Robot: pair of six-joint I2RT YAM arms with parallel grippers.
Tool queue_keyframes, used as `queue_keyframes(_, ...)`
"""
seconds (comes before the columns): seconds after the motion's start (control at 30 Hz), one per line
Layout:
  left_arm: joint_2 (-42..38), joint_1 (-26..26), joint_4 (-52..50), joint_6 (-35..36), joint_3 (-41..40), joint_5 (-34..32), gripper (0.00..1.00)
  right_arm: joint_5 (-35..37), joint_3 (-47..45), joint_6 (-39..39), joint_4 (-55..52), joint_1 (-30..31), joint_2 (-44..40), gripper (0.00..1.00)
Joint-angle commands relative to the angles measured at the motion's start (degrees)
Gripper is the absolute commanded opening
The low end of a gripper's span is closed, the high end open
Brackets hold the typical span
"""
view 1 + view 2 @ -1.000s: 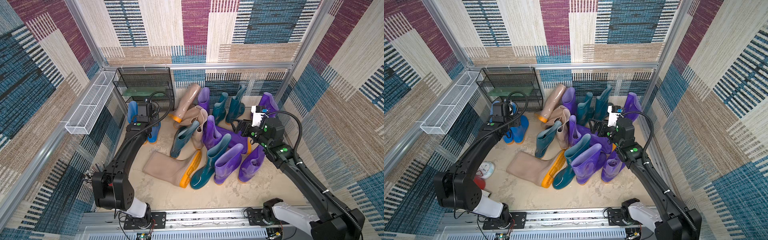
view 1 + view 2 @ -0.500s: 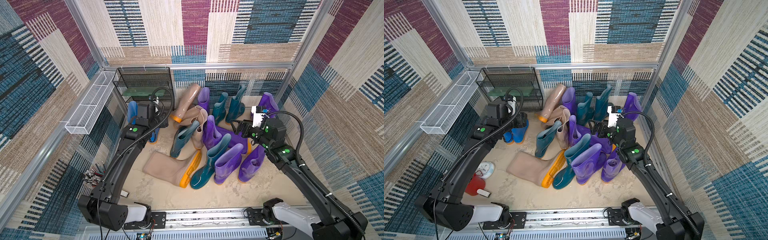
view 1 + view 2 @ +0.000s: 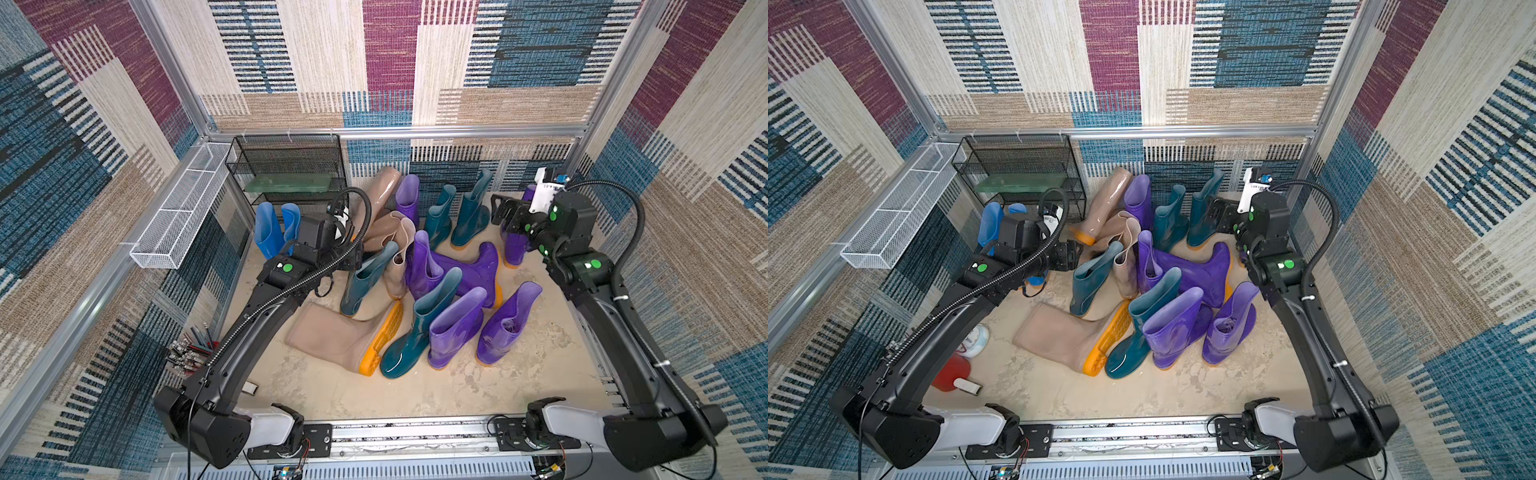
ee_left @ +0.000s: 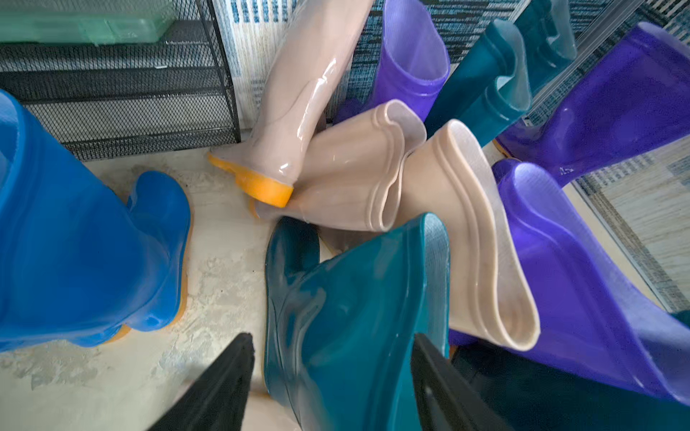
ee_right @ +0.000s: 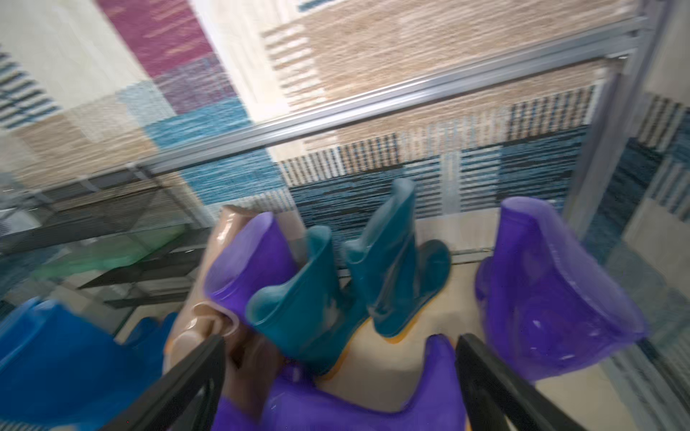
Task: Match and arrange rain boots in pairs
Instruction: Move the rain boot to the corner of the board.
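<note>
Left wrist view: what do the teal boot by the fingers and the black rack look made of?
Teal boot: likely moulded rubber or PVC, glossy; sharp light streaks on a smooth shaft. Black rack: seemingly coated metal mesh, matt; fine see-through grid in a wire frame.

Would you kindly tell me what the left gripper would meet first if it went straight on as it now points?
The dark teal boot: in the left wrist view its shaft stands between the left gripper's open fingers, so it comes first. How near contact is, depth leaves unclear.

rain boots (image 3: 455, 328): glossy rubber | rack (image 3: 286, 158): black wire mesh | floor (image 3: 415, 390): rough, matt
</note>
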Motion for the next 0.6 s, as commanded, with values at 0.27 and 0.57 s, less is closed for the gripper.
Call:
queue_keyframes(0.27,-2.3,1.7,7.4,-5.3,-5.6,3.6,0.69,-9.5,-7.9,0.2,4.5,-19.3,9.3,0.95)
queue_keyframes(0.57,-1.0,4.9,8.3,-6.7,-5.9,7.2,0.69,-16.3,-3.7,-1.8,6.0,-23.3,25.7,0.96)
